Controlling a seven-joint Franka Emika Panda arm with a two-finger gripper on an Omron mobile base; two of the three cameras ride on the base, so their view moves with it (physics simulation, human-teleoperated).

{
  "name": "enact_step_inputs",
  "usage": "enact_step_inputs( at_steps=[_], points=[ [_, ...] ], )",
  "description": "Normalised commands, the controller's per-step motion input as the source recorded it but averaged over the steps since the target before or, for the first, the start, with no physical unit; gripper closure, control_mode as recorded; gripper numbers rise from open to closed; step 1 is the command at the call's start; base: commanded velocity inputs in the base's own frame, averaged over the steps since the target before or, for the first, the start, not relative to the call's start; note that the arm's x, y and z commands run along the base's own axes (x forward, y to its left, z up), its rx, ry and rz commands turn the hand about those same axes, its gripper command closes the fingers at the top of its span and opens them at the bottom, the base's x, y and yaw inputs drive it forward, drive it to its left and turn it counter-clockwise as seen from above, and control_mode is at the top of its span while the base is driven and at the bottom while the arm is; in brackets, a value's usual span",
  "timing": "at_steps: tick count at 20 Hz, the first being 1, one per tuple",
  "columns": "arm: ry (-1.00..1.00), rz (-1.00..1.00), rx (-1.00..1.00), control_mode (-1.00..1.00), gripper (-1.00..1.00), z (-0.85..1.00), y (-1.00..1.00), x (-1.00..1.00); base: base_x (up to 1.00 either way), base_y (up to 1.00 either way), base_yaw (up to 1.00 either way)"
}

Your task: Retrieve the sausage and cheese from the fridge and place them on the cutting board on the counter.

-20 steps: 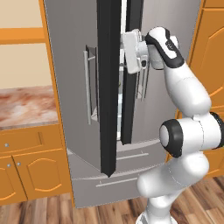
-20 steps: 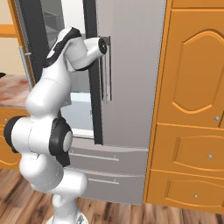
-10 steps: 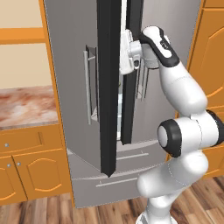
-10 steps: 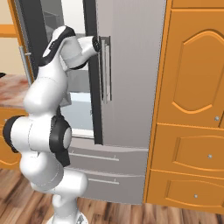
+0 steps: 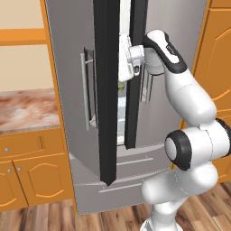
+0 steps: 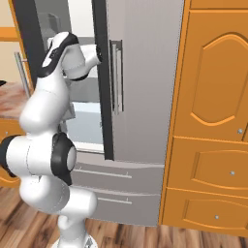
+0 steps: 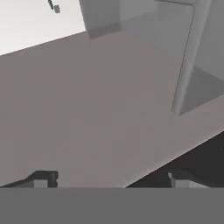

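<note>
The fridge (image 5: 72,90) stands with both of its upper doors ajar, a narrow gap between their black edges. My gripper (image 5: 125,65) reaches into that gap at upper-shelf height, partly behind the left door's edge. In the hand view the gripper (image 7: 111,180) is open, its fingertips (image 7: 42,179) far apart over a plain grey inner surface, with nothing between them. The sausage and the cheese are hidden. The counter (image 5: 27,108) lies left of the fridge. The cutting board is out of view.
The left door's black edge (image 5: 106,90) and the right door's edge (image 5: 135,81) flank my hand closely. Something pale green (image 5: 121,85) sits inside, below the hand. Orange cabinets (image 6: 213,121) stand to the right, and the fridge drawers (image 6: 106,179) are shut below.
The hand has pushed a little further into the gap between the doors, moving left in the left base view. The left door has swung slightly further open.
</note>
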Motion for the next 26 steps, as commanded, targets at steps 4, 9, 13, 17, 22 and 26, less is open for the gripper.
enact_step_inputs(
  at_steps=[4, 9, 13, 17, 22, 26],
  points=[
    [0.1, 0.1, 0.07, -1.0, -1.0, 0.0, 0.52, -0.76, 0.0, 0.0, 0.0],
    [0.08, 0.09, 0.05, -1.0, -1.0, 0.01, 0.65, -0.69, 0.0, 0.0, 0.0],
    [0.07, 0.05, 0.03, -1.0, -1.0, 0.14, 0.92, -0.33, 0.0, 0.0, 0.0],
    [0.05, 0.01, 0.01, -1.0, -1.0, 0.21, 0.91, -0.06, 0.0, 0.0, 0.0],
    [0.12, 0.01, 0.0, -1.0, -1.0, 0.09, 0.82, 0.0, 0.0, 0.0, 0.0],
    [0.12, 0.0, -0.05, -1.0, -1.0, 0.0, -0.17, -0.02, 0.0, 0.0, 0.0]
  ],
)
